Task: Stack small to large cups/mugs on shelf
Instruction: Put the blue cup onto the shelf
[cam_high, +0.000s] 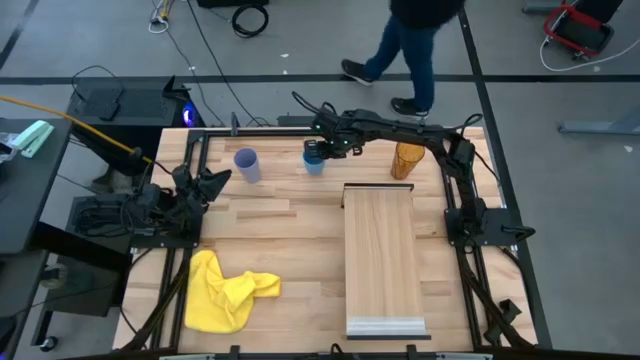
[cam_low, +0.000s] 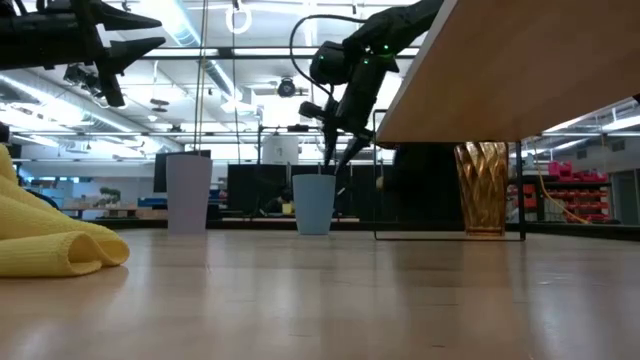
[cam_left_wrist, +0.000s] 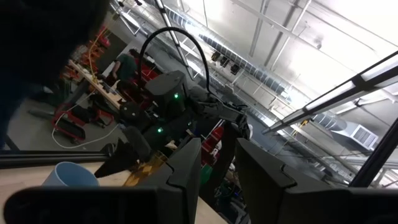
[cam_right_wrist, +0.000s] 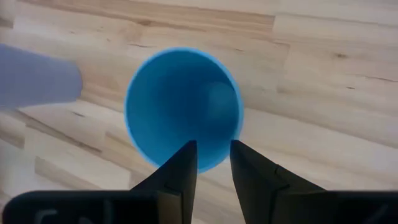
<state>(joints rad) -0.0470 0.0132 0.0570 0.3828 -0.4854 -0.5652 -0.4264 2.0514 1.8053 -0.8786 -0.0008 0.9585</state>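
The short blue cup (cam_high: 314, 163) stands upright on its base at the table's far middle; the right wrist view looks straight down into it (cam_right_wrist: 183, 106). My right gripper (cam_right_wrist: 213, 165) hovers just above its rim (cam_low: 336, 165), fingers pointing down and a little apart, touching nothing. The lavender cup (cam_high: 247, 165) stands upright to the blue cup's left. The amber tumbler (cam_high: 406, 160) stands upright at the shelf's far end. The pale wooden shelf (cam_high: 383, 260) lies lengthwise on the table's right half. My left gripper (cam_high: 218, 180) waits open, raised at the table's left edge.
A crumpled yellow cloth (cam_high: 225, 290) lies at the near left. A person (cam_high: 410, 50) walks on the floor beyond the table's far edge. Bare tabletop lies between the cloth and the shelf.
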